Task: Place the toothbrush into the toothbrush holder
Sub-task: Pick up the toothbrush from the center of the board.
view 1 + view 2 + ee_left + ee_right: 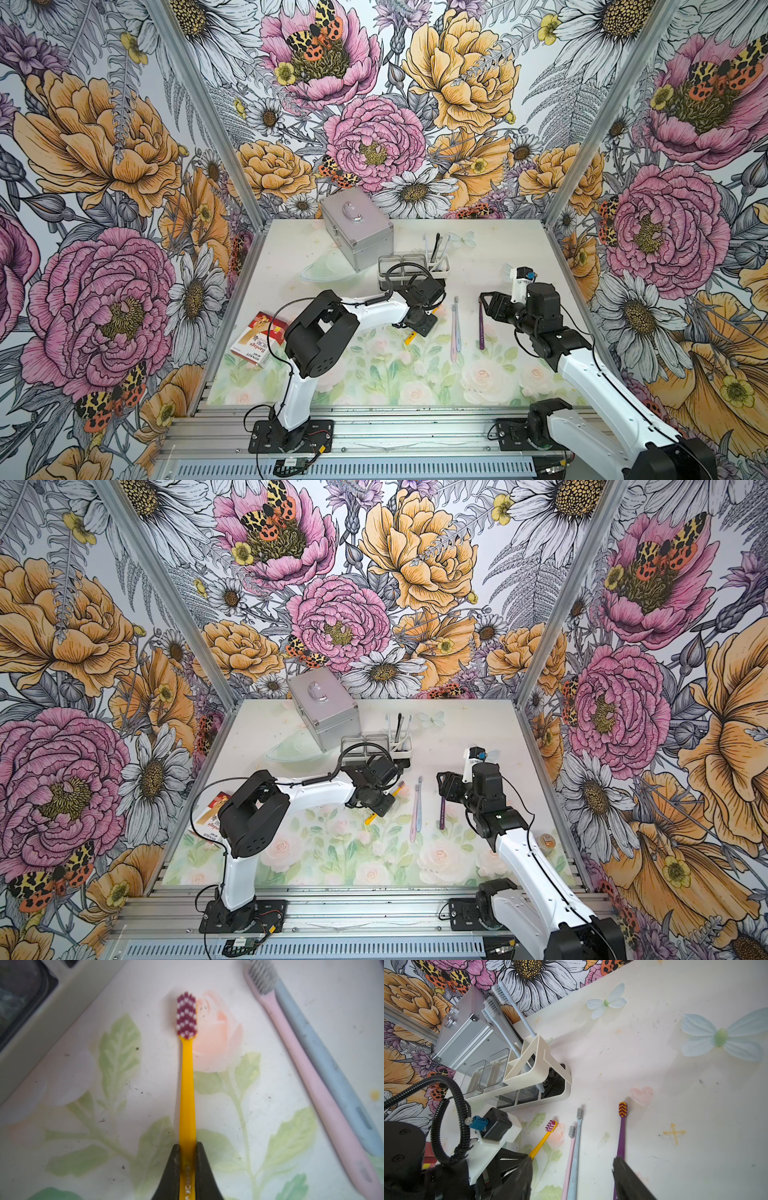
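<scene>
As gripper (pixel 187 1145) holds it — toothbrush (pixel 187 1088) yellow, maroon/wht bristles

Bright, even, diffuse light fills both top views, with only soft shadows on the bench (pixel 291 243); straight lines bow toward the upper corners (wide lens). The left wrist view is soft, its toothbrush holder (pixel 41 1018) and left fingers (pixel 172 1174) blurred. The right wrist view is crisper, right fingers (pixel 517 1178) smeared.
</scene>
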Action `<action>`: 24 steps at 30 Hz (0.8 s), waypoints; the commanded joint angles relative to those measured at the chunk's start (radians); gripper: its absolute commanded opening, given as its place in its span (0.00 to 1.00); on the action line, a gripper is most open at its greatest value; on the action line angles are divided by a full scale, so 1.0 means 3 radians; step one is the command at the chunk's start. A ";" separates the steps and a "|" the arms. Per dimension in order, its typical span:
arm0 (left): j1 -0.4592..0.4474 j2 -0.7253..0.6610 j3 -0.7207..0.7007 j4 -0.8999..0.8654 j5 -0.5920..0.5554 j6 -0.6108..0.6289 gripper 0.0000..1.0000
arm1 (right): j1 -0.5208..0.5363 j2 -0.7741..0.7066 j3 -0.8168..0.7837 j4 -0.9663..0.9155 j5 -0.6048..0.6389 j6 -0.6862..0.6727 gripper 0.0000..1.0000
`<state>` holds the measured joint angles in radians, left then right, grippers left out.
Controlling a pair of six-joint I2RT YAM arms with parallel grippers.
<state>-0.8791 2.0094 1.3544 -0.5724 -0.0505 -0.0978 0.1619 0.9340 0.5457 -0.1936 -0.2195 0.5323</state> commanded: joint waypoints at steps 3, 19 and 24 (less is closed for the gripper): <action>0.0042 -0.0053 -0.0092 -0.0250 0.0066 -0.0062 0.00 | -0.0014 0.0081 0.0010 0.0169 -0.0098 0.0034 0.63; 0.0047 -0.0282 -0.0055 -0.0250 0.0025 -0.0076 0.00 | 0.0111 0.0342 -0.0124 0.0606 -0.0287 0.0271 0.63; 0.0049 -0.0347 -0.0053 -0.0249 0.0001 -0.0074 0.00 | 0.0212 0.0483 -0.0093 0.0650 -0.0279 0.0284 0.62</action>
<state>-0.8783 1.9640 1.3472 -0.6407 -0.0509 -0.1066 0.2111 1.0657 0.5114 -0.0376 -0.2939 0.6071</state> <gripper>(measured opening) 0.113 0.624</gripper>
